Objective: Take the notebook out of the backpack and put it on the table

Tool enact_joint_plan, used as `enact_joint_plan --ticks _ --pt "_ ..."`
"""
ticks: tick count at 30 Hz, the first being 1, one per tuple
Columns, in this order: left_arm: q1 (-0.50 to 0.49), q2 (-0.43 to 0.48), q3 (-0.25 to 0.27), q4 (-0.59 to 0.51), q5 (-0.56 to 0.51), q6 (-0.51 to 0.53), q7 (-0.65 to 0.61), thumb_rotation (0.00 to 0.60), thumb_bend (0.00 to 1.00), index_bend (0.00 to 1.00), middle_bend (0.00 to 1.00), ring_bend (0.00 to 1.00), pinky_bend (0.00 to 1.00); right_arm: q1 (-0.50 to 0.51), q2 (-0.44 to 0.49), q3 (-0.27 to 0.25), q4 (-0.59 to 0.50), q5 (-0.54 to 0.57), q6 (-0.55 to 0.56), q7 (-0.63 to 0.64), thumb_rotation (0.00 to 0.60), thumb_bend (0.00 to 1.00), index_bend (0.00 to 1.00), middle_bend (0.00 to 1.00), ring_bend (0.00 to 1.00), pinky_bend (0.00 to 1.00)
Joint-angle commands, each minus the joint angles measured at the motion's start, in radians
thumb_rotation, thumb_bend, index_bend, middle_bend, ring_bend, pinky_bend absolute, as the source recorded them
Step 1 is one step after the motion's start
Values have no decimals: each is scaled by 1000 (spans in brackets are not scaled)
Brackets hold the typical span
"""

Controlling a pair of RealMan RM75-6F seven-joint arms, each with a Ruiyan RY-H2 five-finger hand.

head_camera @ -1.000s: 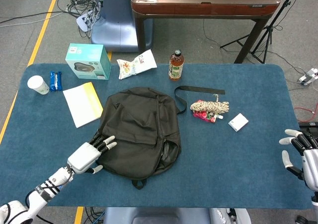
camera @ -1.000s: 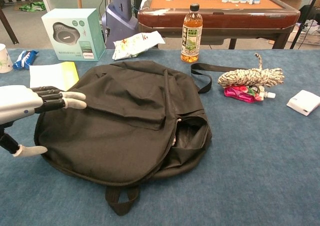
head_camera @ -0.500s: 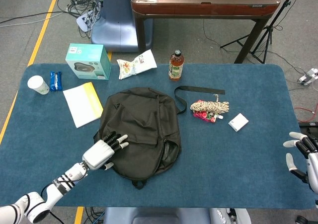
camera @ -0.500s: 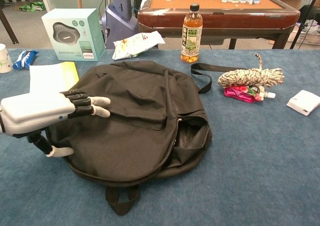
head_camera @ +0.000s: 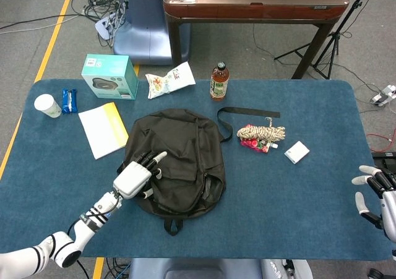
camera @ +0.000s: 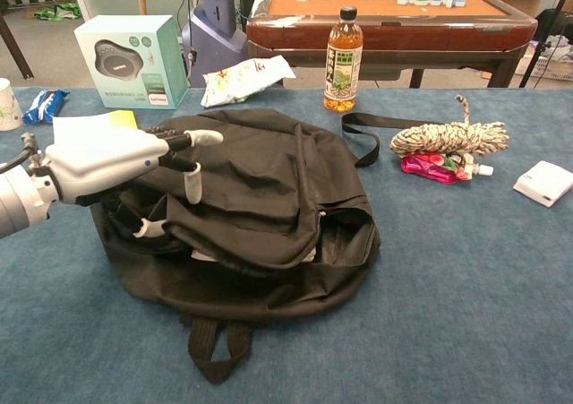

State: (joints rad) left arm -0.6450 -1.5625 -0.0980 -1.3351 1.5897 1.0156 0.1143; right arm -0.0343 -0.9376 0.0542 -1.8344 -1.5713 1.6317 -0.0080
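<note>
The black backpack point(head_camera: 185, 149) lies flat mid-table, its zipper opening point(camera: 345, 234) gaping at the near right side, and a pale edge shows inside the fold. My left hand point(head_camera: 137, 174) rests on the bag's left side point(camera: 224, 189) with fingers spread over the fabric and the thumb low against the bunched edge; it holds the edge of the bag's flap. A white and yellow notebook point(head_camera: 104, 129) lies on the table just left of the bag, partly hidden behind the left hand point(camera: 116, 162) in the chest view. My right hand point(head_camera: 377, 195) hangs off the table's right edge, fingers apart and empty.
A teal box point(head_camera: 110, 76), snack bag point(head_camera: 170, 79) and tea bottle point(head_camera: 219, 81) stand along the back. A cup point(head_camera: 47, 105) and blue packet point(head_camera: 69, 99) sit far left. A rope bundle point(head_camera: 261, 132) and small white box point(head_camera: 297, 151) lie right of the bag's strap point(head_camera: 247, 112).
My left hand has slid right and forward onto the backpack, pushing its left side in so the fabric bunches up. The right hand has barely moved.
</note>
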Motion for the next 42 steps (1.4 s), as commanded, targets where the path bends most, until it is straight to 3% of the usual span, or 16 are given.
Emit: enact_joint_plan --ticks 1,8,10,17,24,32,42 --pt "-14 -8 -11 1 -15 -8 8 600 433 562 47 24 16 1 -1 0 2 -2 -1 2 600 467 430 272 202 290" --pt "-42 -23 -31 -4 -69 -38 51 600 692 742 129 45 16 3 1 -3 9 -9 -8 12 600 467 430 272 202 290" --pt "-48 -24 -46 -11 -98 -46 52 600 723 767 156 57 16 8 3 -6 9 -17 -17 16 600 466 430 272 202 290" --pt "-75 -5 -140 -85 -239 -67 57 600 740 793 195 77 16 81 8 -36 -23 -82 -153 -2 600 467 430 273 202 291" --pt "-108 15 -207 -135 -351 -61 133 600 744 796 199 79 16 219 -31 -51 -71 -174 -349 -9 600 467 430 275 202 290" --pt "-121 24 -240 -205 -456 -26 185 600 756 796 200 82 16 402 -235 -16 -52 -185 -573 -45 600 467 430 295 202 290" --pt "-122 38 -237 -256 -521 36 249 600 756 791 200 82 16 558 -474 35 85 -124 -705 -47 600 467 430 297 202 290"
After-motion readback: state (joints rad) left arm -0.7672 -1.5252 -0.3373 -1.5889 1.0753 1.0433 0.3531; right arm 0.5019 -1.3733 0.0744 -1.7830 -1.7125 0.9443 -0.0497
